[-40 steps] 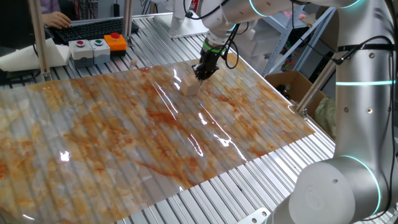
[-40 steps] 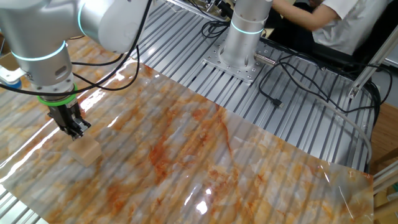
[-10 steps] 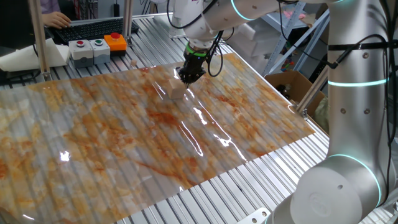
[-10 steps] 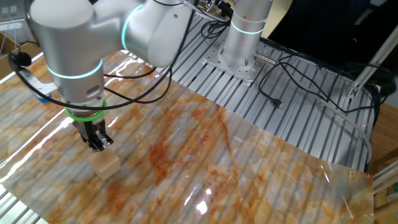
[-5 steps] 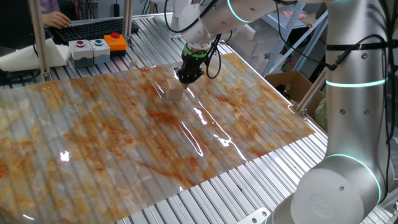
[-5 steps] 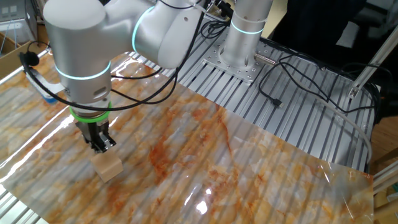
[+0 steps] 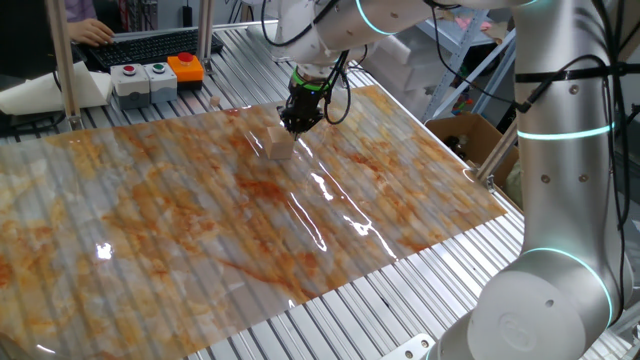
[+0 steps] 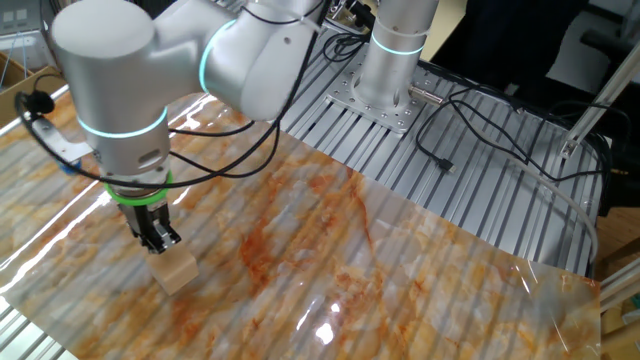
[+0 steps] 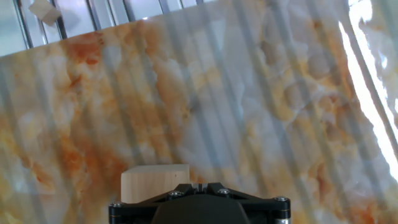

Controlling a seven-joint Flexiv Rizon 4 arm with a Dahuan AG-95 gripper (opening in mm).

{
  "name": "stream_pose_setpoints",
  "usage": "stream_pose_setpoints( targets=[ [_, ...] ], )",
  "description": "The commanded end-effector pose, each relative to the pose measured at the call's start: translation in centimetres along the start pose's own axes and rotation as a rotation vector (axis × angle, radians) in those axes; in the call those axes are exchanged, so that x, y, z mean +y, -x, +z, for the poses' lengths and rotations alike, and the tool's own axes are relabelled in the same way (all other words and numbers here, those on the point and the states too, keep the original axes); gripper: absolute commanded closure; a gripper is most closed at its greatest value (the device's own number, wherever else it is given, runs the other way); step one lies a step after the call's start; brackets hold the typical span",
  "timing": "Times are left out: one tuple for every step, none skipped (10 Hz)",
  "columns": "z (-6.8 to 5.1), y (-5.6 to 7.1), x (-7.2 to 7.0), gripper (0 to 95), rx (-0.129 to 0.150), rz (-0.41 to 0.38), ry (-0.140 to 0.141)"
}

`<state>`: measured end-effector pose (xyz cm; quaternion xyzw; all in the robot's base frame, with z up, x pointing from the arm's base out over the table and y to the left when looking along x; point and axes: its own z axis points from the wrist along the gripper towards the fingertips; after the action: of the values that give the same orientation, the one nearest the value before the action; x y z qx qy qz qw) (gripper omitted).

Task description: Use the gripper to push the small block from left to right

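At the far edge of the marbled sheet, the hand [image 8: 160, 238] points straight down with its fingers clenched together, gripping nothing. Fingertips sit against the small block [image 8: 176, 271], apparently touching one of its side faces; the hand view shows the block [image 9: 155, 183] tucked just beyond the closed fingertips, slightly off to one side of centre.

Step in hand, as judged: the push itself, mid-stroke. Contact looks established and the block lies on the sheet [image 7: 200, 220] near the sheet's far edge in one fixed view [image 7: 281, 146], well away from the sheet's other edges.

Next move calls for: keep the fingertips low and behind the same face, travel steadily along the push line. Contact is off-centre, so the block may yaw or slip past the fingers; a small sideways correction could be needed.

Block orientation: a cube, so no real long axis. It rests flat on one face, top face up, with its sides skewed to the sheet's edges and to the slats of the counter [image 8: 470, 200].

Beyond the sheet: button box [image 7: 145, 78] near the counter's far corner, well apart.
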<state>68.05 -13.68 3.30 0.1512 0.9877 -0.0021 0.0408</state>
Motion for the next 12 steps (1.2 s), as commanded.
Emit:
stream_pose_setpoints(
  targets=[
    [0.15,-0.16,0.56,95.0,0.001,0.024,0.003],
    [0.21,-0.29,0.77,95.0,-0.004,0.028,0.005],
    [0.22,-0.28,0.81,95.0,-0.006,0.028,0.005],
    [0.20,-0.22,0.87,95.0,-0.006,0.030,0.006],
    [0.20,-0.20,0.86,95.0,-0.005,0.029,0.005],
    [0.20,-0.15,0.86,95.0,-0.003,0.017,0.000],
    [0.20,-0.15,0.86,95.0,-0.002,0.018,0.000],
    [0.20,-0.15,0.86,95.0,-0.002,0.019,0.000],
    [0.20,-0.15,0.86,95.0,-0.002,0.019,0.000],
    [0.20,-0.15,0.86,95.0,-0.002,0.019,-0.001],
    [0.20,-0.15,0.86,95.0,-0.001,0.011,-0.008],
    [0.20,-0.15,0.86,95.0,0.006,0.012,-0.009]
  ],
)
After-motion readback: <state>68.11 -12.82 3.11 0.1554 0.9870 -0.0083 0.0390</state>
